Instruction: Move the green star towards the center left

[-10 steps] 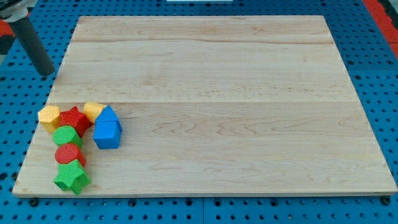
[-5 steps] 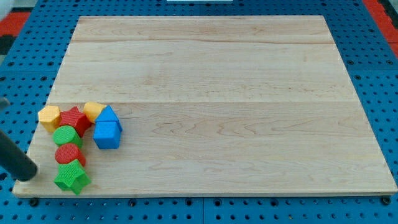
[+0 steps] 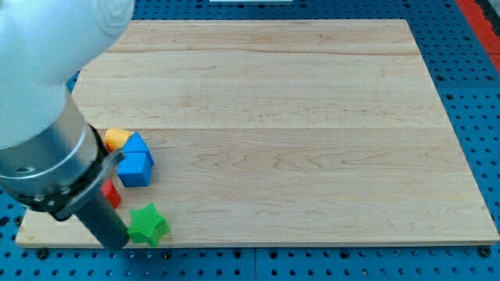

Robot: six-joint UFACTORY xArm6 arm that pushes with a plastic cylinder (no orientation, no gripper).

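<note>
The green star (image 3: 147, 225) lies near the view's bottom left, close to the board's bottom edge. My tip (image 3: 115, 243) is at the board's bottom edge, just left of the green star and touching or nearly touching it. The arm's large white and grey body fills the view's left and hides several blocks of the cluster.
A blue cube and a blue triangle touching behind it stand above the star, with a yellow block (image 3: 116, 138) at their upper left. A piece of a red block (image 3: 110, 192) shows beside the arm. The wooden board (image 3: 297, 117) lies on a blue pegboard.
The arm swung down from the view's upper left to the bottom left and now covers the left side. The green star has shifted right, out of the block column.
</note>
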